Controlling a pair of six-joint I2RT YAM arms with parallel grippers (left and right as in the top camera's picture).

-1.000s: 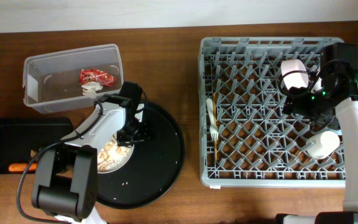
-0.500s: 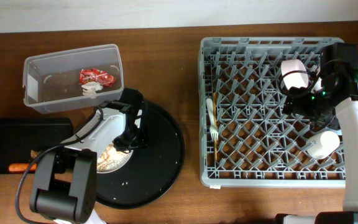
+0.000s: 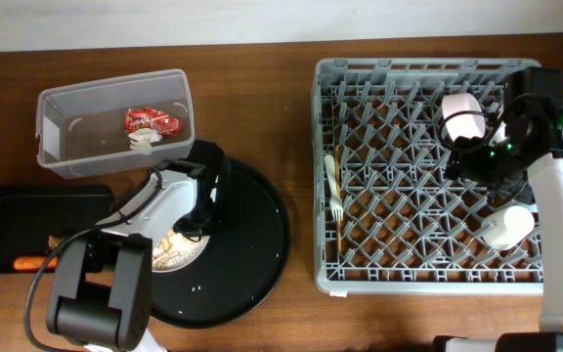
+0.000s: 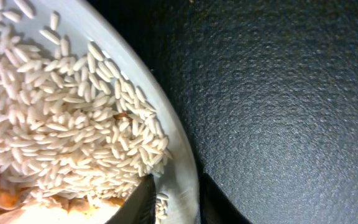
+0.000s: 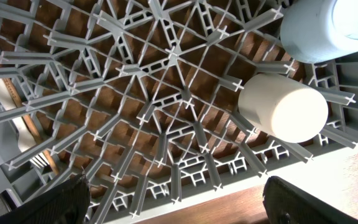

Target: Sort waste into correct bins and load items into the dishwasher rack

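The left gripper (image 4: 178, 190) pinches the smooth rim of a white round plate (image 4: 184, 168) heaped with loose beige rice-like grains (image 4: 55, 112), which sits on a pebble-textured round black tray (image 4: 278, 112). The right gripper (image 5: 179, 208), fingers spread wide, hangs over the large square grey plastic lattice rack (image 3: 418, 281). There a matte cream cup (image 5: 283, 107) stands upside down near a glossy light blue cup (image 5: 328, 28). Everything rests on a dark brown wooden table (image 3: 301, 147) with a pale strip (image 3: 262, 20) along its far edge.

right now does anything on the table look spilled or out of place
Yes: a few white grains lie loose on the round black tray, off the rice-covered plate. In the rack, the cream cup stands upside down.
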